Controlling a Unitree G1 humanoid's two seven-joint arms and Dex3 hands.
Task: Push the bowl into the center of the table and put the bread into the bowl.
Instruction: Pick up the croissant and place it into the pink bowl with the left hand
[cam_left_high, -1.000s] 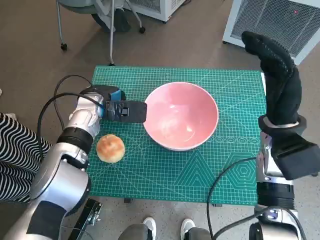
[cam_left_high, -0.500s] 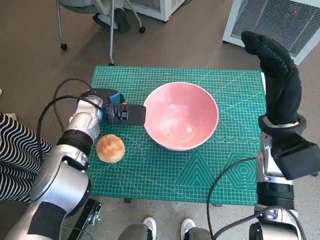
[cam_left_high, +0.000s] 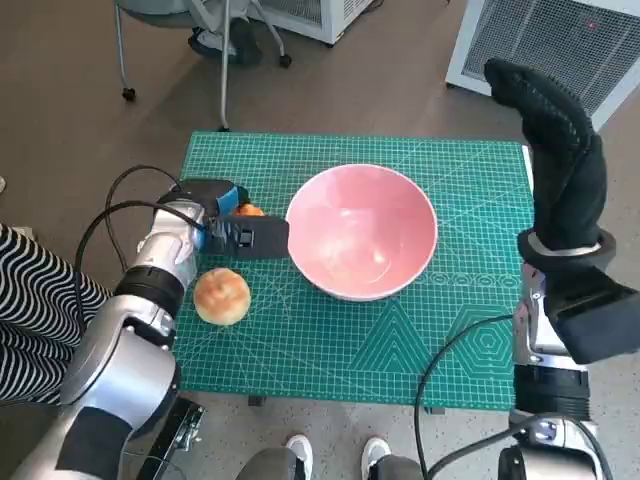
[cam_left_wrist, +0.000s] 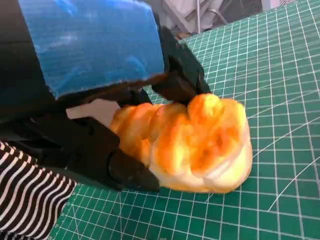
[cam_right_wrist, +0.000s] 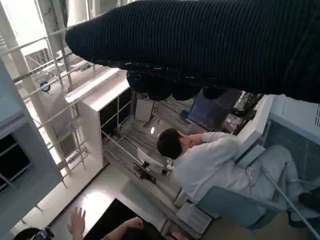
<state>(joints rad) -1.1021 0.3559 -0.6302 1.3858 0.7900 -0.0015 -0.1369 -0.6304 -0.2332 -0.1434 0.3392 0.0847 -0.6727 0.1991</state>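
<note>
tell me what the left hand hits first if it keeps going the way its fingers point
Most likely the pink bowl: the left hand points right at its near rim, almost touching it. The bread lies beside the hand, off that line.

A robotics laboratory or research workspace, judging by its fittings: a small table covered with a green gridded cutting mat (cam_left_high: 330, 340) stands on a plain brown floor (cam_left_high: 90, 130), flanked by white, vented equipment cabinets (cam_left_high: 560, 40) and the wheeled base of an office chair (cam_left_high: 200, 40). The right wrist view takes in tall white metal shelving and racks (cam_right_wrist: 100, 115), a dark monitor screen (cam_right_wrist: 212, 112) and a person in a white top (cam_right_wrist: 210, 162) seated in a pale blue chair (cam_right_wrist: 235, 207) nearby. Another person's raised hand (cam_right_wrist: 76, 221) shows at the edge of that view. Loose black cables (cam_left_high: 120, 200) trail along the robot's arm over the table edge.
</note>
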